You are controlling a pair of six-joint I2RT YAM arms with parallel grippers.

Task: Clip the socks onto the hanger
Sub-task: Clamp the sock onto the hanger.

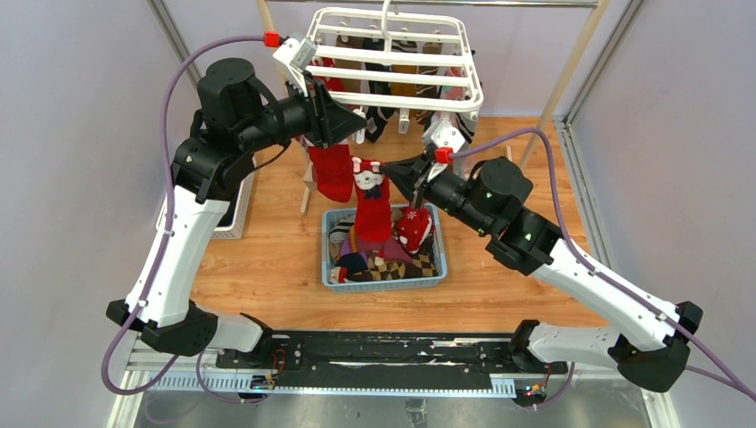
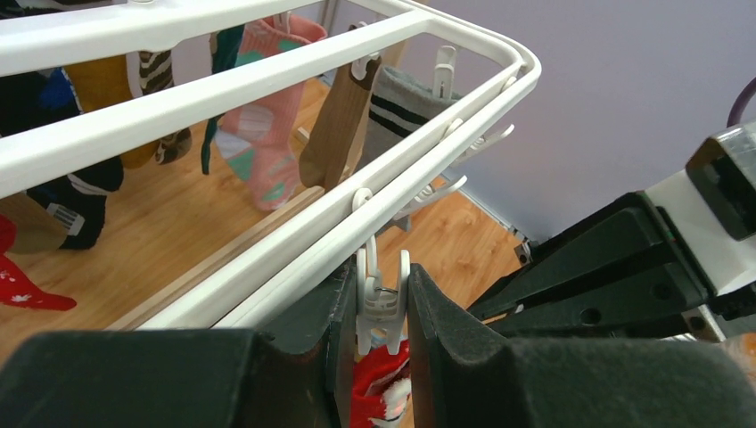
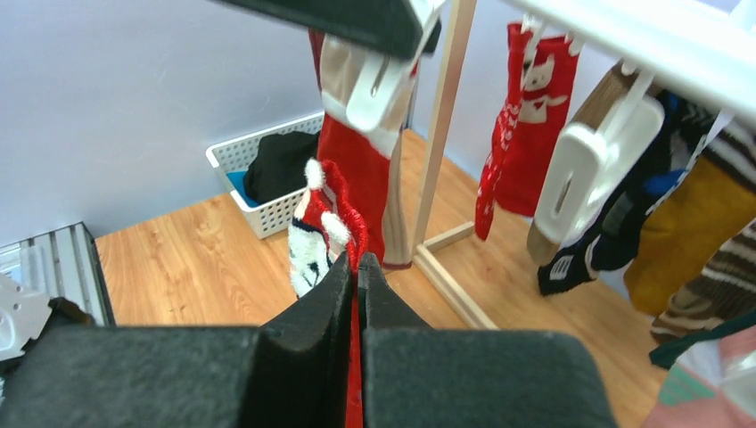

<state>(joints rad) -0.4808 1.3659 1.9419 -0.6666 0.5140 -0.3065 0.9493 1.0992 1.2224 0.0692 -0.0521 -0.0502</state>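
Note:
The white grid hanger [image 1: 392,64] hangs at the back, with several socks clipped under it. My left gripper [image 1: 359,125] is at its front edge and is shut on a dangling white clip [image 2: 382,308], squeezing it; the hanger's rail [image 2: 267,85] runs above it in the left wrist view. My right gripper [image 1: 389,169] is shut on the top edge of a red sock with a white animal face, held up just below that clip. The sock also shows under the clip [image 2: 385,383] and between my right fingers [image 3: 332,218].
A blue basket [image 1: 326,254] of loose socks sits on the wood floor under the held sock. A white basket [image 3: 267,209] with a black garment stands at the left. The wooden rail frame [image 1: 571,76] stands behind. Another red sock [image 1: 332,171] hangs at the left.

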